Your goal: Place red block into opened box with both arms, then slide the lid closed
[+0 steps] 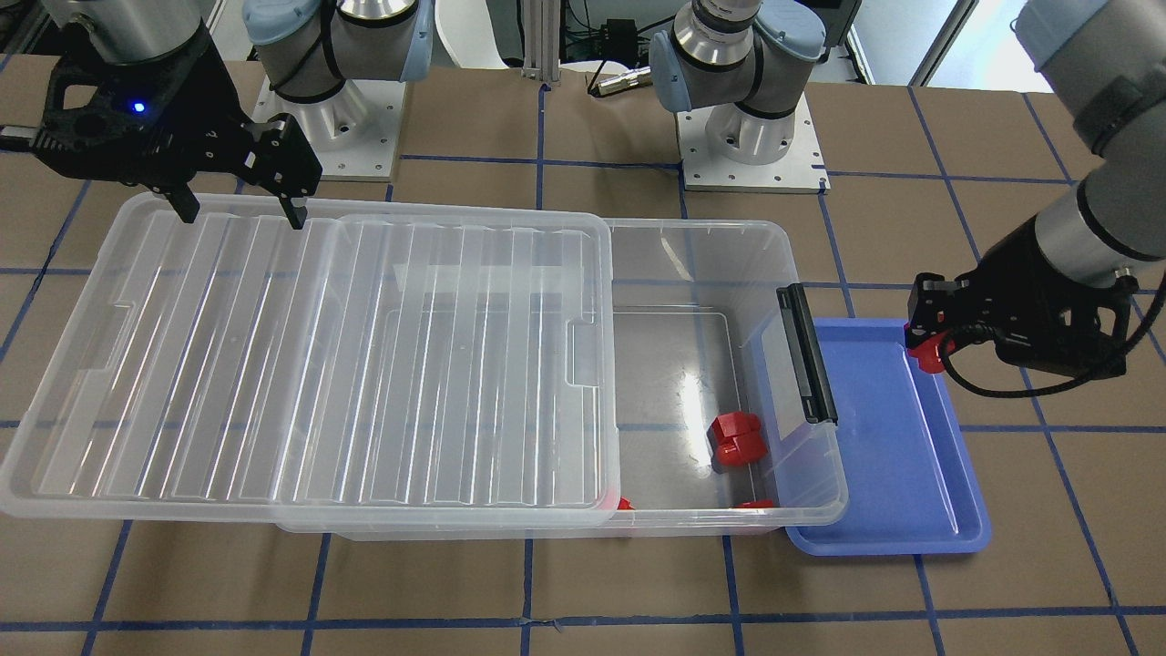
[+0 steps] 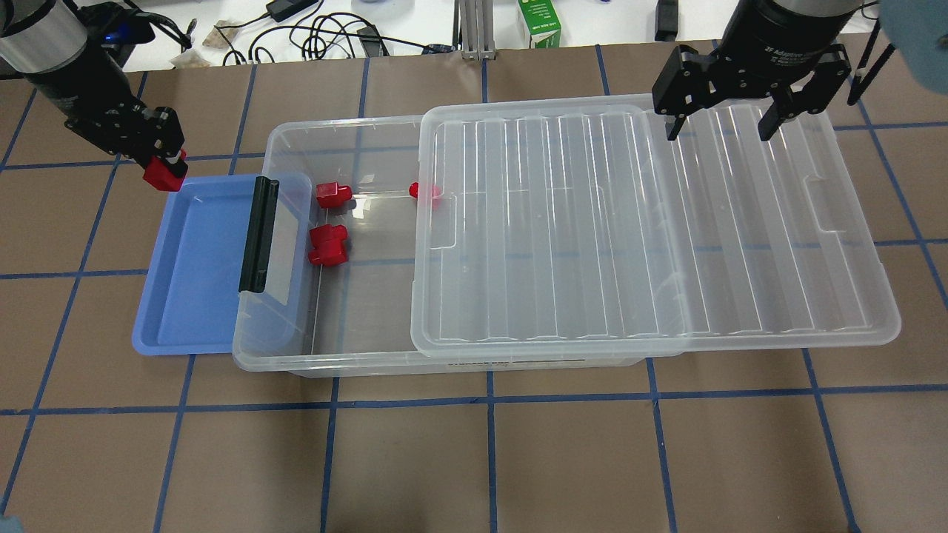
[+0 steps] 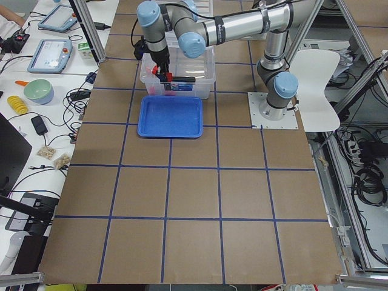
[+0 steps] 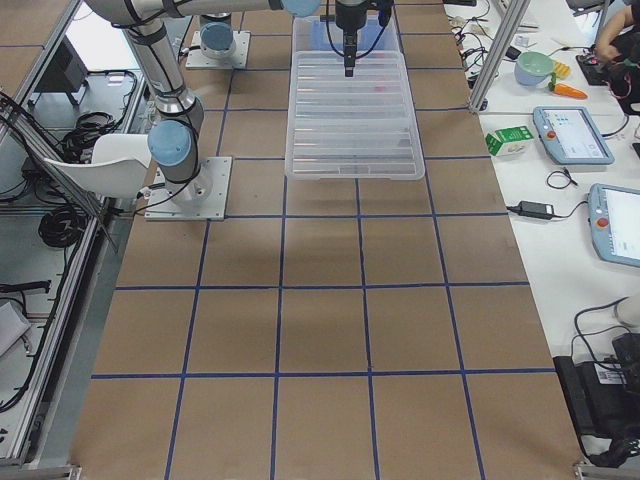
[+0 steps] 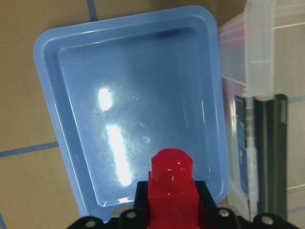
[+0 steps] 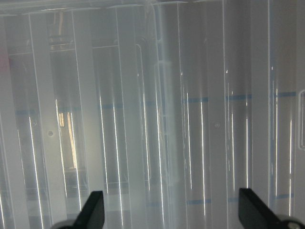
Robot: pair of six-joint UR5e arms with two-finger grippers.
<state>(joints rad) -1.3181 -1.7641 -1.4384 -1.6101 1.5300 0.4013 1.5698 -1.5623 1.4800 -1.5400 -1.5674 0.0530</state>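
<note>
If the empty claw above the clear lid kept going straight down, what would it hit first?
The lid. The right gripper, open, points straight down, and its wrist camera shows only ribbed lid below. The gap between them is hard to judge.

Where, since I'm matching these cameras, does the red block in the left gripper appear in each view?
Front-facing: red block in the left gripper, right of centre, at the blue tray's corner.
Overhead: upper left, at the tray's corner.
Exterior left: tiny, top centre, beyond the tray.
Exterior right: not visible.
Left wrist: bottom centre.
Right wrist: absent.
Shared landmark: blue tray.
</note>
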